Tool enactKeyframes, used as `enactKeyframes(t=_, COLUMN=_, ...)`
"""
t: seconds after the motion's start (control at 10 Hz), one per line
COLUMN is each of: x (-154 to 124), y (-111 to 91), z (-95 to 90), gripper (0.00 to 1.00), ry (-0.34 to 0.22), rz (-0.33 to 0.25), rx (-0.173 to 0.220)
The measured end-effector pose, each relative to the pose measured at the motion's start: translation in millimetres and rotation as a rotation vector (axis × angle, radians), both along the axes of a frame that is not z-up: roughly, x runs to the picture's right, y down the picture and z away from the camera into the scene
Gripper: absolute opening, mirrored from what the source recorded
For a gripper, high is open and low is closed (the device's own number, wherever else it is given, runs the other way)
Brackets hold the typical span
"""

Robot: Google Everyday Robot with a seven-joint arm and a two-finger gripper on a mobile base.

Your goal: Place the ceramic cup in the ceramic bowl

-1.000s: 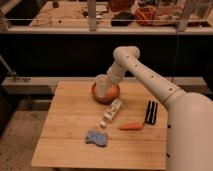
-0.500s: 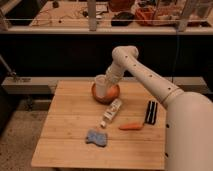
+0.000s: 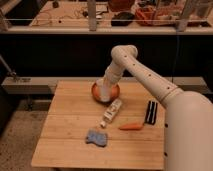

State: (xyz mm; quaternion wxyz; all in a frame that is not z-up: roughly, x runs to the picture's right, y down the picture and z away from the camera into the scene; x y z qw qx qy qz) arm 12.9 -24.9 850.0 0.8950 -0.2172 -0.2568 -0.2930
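1. A pale wooden counter (image 3: 70, 135) carried several items.
2. A round, shallow, orange-brown ceramic bowl (image 3: 114, 93) sat near the counter's far edge, about midway along it.
3. A tall, off-white, handleless ceramic cup (image 3: 102, 91) stood inside the bowl.
4. The white arm's gripper (image 3: 106, 82) was at the cup's top; whether its jaws grasped or had released could not be told.
5. An orange carrot (image 3: 131, 127) lay toward the right edge.

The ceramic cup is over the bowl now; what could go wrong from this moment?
1. The ceramic cup sits in the ceramic bowl near its centre; if the gripper releases off-centre, the cup may tip out.
2. The bowl is shallow and the cup tall, so it could topple.
3. The white bottle lies just in front; a sliding bowl might push it.
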Motion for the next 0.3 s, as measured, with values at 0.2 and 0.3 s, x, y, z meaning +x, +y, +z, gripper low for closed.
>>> enactKeyframes(t=0.2, x=-0.5, y=-0.3, z=-0.4, gripper=0.49, ry=0.003, rz=0.003, rx=-0.001)
enactKeyframes(t=0.3, x=-0.5, y=-0.8, z=-0.7, gripper=0.58, ry=0.006, rz=0.004, rx=0.0)
